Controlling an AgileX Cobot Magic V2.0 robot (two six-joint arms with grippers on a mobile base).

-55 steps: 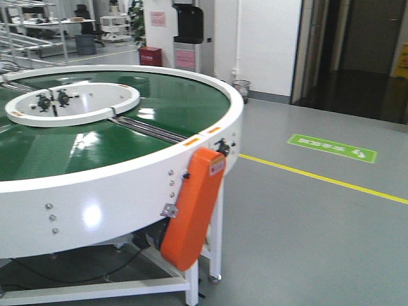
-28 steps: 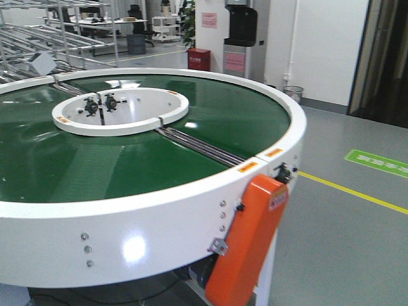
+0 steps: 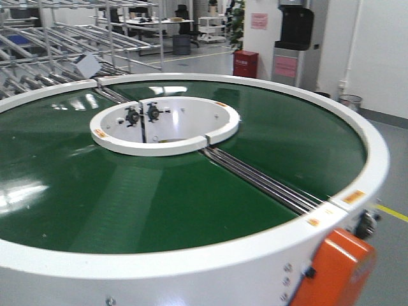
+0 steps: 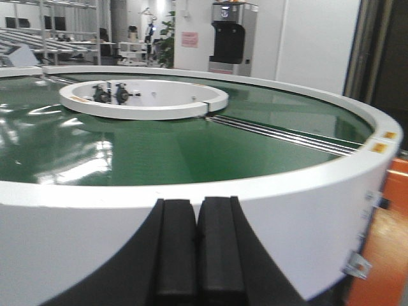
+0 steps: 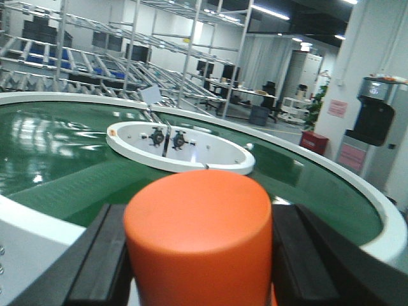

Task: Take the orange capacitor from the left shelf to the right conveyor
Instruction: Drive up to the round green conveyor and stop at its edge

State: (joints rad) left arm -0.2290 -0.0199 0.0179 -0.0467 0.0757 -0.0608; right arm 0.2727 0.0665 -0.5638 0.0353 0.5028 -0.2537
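A: Why is the right gripper [image 5: 200, 268] clamped on the bright orange cylindrical capacitor [image 5: 199, 223] at bottom centre?

B: Its dark fingers [image 5: 102, 255] squeeze both sides, keeping the capacitor upright. It faces the glossy dark green curved conveyor belt [image 3: 191, 197] and is not yet set down.

A: And the left gripper [image 4: 194, 248]?

B: Its black pads are pressed together and empty, low before the white rim [image 4: 191, 191], probably keeping clear.

The left gripper [image 4: 196, 213] is showing 2 matte black fingers [image 4: 176, 248], each a blocky rectangular pad with softly rounded top corners. A smooth black body is flaring outward beneath them on both sides. The right gripper [image 5: 198, 220] is showing 2 flat black fingers [image 5: 102, 255], slab-like bars with squared edges that are looking dull and faintly grained.
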